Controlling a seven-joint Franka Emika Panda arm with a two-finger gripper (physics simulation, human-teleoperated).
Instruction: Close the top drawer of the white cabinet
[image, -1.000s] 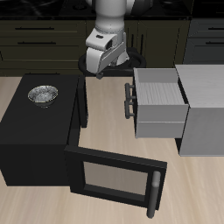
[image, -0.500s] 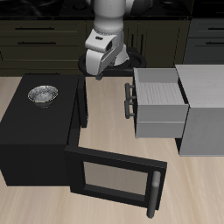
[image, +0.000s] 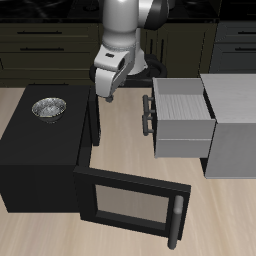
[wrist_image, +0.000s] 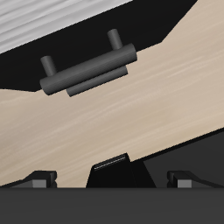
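The white cabinet (image: 232, 122) stands beside the black one. Its top drawer (image: 182, 118) is pulled far out toward the middle of the table, and its dark bar handle (image: 148, 116) faces the black cabinet. My gripper (image: 107, 97) hangs above the table between the two cabinets, farther back than the handle and apart from it. In the wrist view the handle (wrist_image: 88, 68) shows on the drawer's front panel (wrist_image: 48, 22), well away from my gripper (wrist_image: 112, 180). The fingertips (wrist_image: 39, 179) stand wide apart with nothing between them.
A black cabinet (image: 40, 150) bears a metal bowl (image: 48, 108). Its glass-paned door (image: 130, 203) is swung open and stands upright, sticking out to the right. Dark background cabinets line the back. A strip of bare wooden table (image: 125, 135) lies between the two cabinets.
The arm has turned and lowered the gripper toward the table, shifting it a little toward the black cabinet. The drawer has not moved.
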